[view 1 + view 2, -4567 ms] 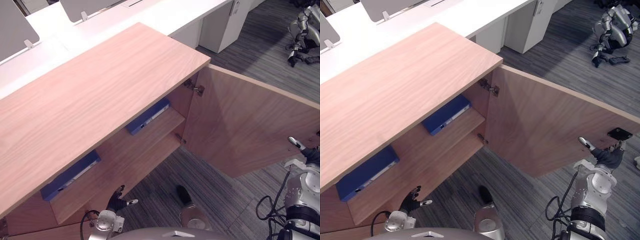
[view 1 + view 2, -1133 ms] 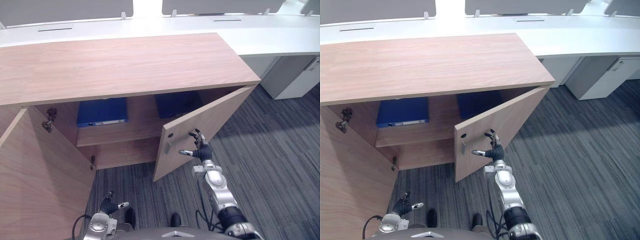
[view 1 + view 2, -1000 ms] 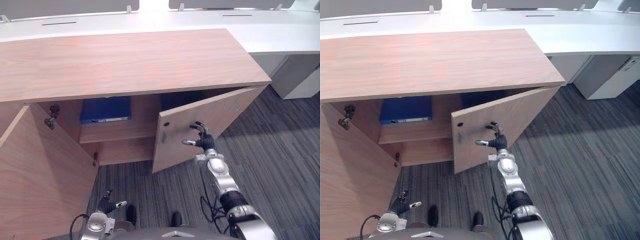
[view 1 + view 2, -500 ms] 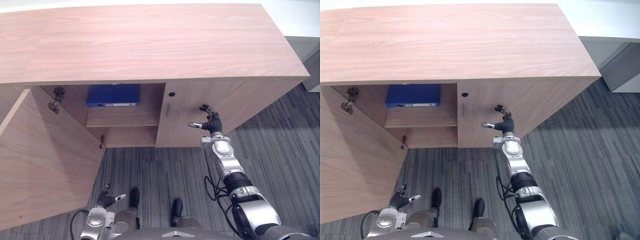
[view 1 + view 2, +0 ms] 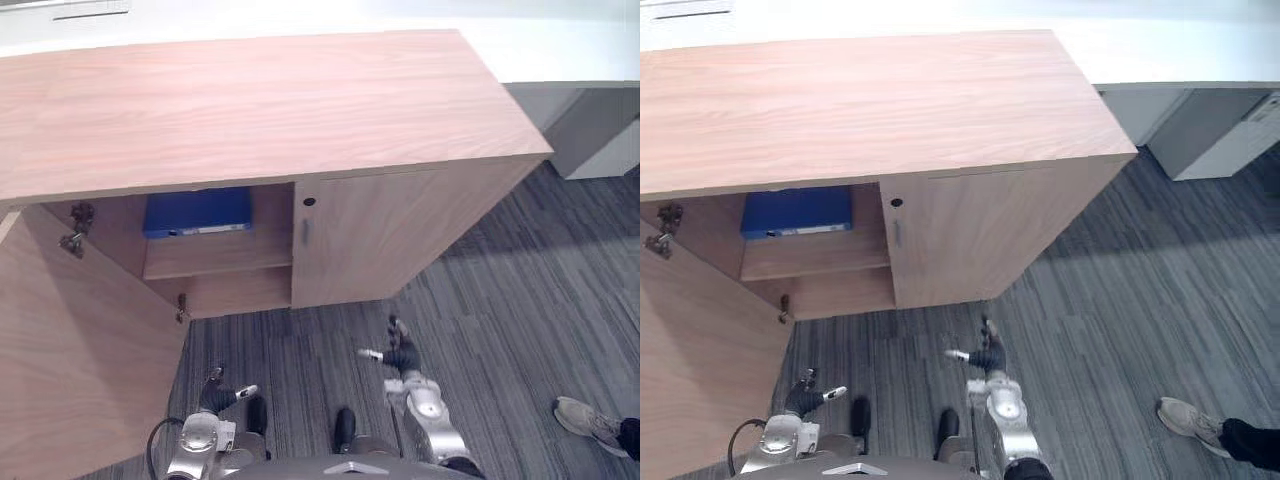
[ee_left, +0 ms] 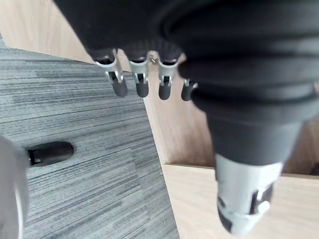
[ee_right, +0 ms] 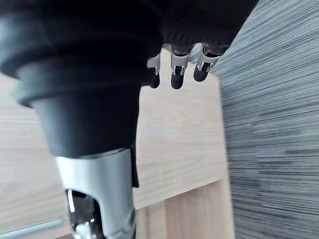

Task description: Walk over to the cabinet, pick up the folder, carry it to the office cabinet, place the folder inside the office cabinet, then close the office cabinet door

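Right hand (image 5: 403, 355) hangs loose-fingered and empty, clear of the light wooden office cabinet (image 5: 250, 110); left hand (image 5: 215, 392) likewise. Flat blue folder (image 5: 197, 212) lies on its upper shelf (image 5: 215, 257). Its right door (image 5: 370, 235) is shut and its left door (image 5: 80, 370) open, so closing that apparently remains.

The left robot hand (image 6: 134, 42) hangs empty, fingers (image 6: 142, 89) loose, above grey carpet floor (image 6: 75, 189) beside a wooden cabinet panel (image 6: 184, 142).

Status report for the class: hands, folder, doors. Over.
Left hand, right hand open, empty. Folder on cabinet shelf. Left door open, right door shut.
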{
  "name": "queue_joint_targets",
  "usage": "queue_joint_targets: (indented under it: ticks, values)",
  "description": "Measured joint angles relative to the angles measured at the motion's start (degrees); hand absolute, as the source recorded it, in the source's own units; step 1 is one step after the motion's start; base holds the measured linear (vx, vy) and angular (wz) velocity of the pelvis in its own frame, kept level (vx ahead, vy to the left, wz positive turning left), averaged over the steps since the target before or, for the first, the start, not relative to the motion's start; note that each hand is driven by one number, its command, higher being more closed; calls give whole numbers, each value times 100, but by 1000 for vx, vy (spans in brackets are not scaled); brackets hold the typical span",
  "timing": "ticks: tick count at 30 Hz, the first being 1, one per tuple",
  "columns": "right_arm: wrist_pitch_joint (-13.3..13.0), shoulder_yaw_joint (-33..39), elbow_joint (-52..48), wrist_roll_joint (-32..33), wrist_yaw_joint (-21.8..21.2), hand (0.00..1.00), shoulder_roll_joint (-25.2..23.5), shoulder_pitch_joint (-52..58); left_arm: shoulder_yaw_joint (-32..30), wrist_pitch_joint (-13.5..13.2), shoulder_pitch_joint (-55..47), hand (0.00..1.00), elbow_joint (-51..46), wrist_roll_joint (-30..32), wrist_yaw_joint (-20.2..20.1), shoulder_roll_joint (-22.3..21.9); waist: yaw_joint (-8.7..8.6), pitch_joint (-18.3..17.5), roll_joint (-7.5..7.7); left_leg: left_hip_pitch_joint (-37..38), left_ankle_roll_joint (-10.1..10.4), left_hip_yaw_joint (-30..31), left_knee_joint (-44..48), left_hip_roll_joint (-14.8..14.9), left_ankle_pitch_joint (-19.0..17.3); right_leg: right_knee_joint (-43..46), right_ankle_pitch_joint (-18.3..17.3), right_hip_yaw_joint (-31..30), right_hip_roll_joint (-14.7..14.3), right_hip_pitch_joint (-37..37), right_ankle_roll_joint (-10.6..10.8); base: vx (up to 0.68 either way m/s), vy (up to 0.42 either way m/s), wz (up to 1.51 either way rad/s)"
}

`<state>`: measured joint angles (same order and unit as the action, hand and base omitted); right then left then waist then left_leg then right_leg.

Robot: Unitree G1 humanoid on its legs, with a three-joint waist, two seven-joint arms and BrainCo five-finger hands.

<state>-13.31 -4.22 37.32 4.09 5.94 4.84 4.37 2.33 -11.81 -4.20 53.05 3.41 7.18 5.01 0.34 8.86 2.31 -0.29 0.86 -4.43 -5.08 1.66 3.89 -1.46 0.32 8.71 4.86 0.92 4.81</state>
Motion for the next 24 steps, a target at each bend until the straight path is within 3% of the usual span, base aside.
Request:
queue_joint_targets:
  ticks: [10, 12, 14, 18, 20, 21, 22, 24]
  values:
    - [140, 272, 1352, 22, -46, 0, -96, -18, -5, 54, -70, 0, 281, -219, -3, -36, 2, -166, 4, 347, -7, -189, 1, -5, -145, -71, -25, -171, 5, 284, 22, 4, -3, -9]
    - [189, 274, 1474, 20, -45, 0, -95, -48, -3, 56, -94, 0, 292, -222, -5, -38, -11, -162, -22, 417, -24, -209, 3, -17, -190, 186, -193, -179, 48, 265, 47, -6, 2, -6]
    - [246, 272, 1560, 5, -46, 0, -106, -30, 3, 55, -99, 0, 296, -223, -9, -26, -22, -168, -8, 425, -24, -197, 23, -89, -258, 946, -600, -159, 209, -63, 111, 3, 23, 10]
    - [256, 354, 1527, 4, -55, 0, -96, -33, 14, 60, -98, 0, 415, -224, -12, -4, -111, -155, -45, 391, -65, 150, 40, -189, -289, 2105, -814, -204, 386, -512, 269, 31, 13, 41]
    - [256, 463, 1527, 11, -69, 0, -111, 5, 6, 68, -100, 0, 430, -223, -17, 17, -120, -151, -31, 419, -94, 455, 41, -196, -261, 2572, -799, -348, 408, -577, 218, 68, 19, 77]
    - [256, 512, 1532, 13, -84, 0, -108, 83, -3, 72, -96, 0, 426, -224, -31, 9, -125, -133, -92, 444, -132, 666, 47, -176, -231, 2900, -826, -579, 389, -725, -24, 105, -27, 90]
    - [255, 512, 1526, 15, -102, 0, -137, 67, -14, 94, -88, 0, 432, -224, -40, 19, -134, -168, -41, 351, -129, 900, 118, -191, -213, 2876, -1123, -1019, 274, -791, -64, 98, -46, 95]
    - [255, 544, 1527, 21, -131, 0, -219, 59, -12, 125, -56, 0, 434, -224, -53, 104, -185, -211, 75, -3, -66, 1242, 530, -295, -333, 2466, -1249, -1597, 181, -774, -19, 60, -116, 113]
